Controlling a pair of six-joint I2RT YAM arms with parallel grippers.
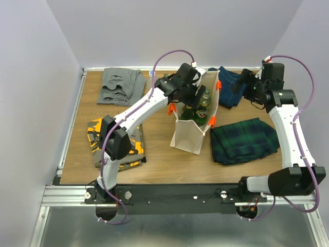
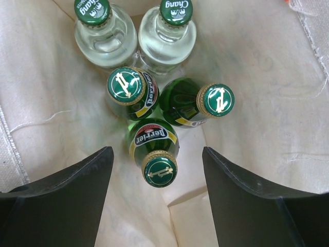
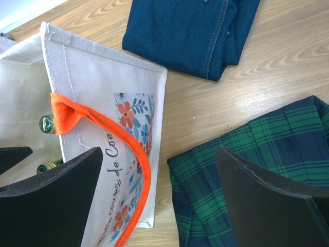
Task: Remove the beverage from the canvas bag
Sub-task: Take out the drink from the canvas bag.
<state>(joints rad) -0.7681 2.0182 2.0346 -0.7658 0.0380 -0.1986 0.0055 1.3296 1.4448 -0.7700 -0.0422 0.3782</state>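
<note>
Left claw (image 2: 158, 154) gapes inside canvas bag (image 2: 267, 92); five bottles (image 2: 154, 138) crowd together

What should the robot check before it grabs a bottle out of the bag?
1. Open left gripper: ok, jaws wide apart above the bottles.
2. The nearest green bottle centred between the fingers: ok.
3. Room around it: not ok, two other green bottles crowd right behind it.
4. The canvas bag standing upright: ok.
5. The right gripper holding the bag steady: not ok, it is open and grips nothing.
</note>
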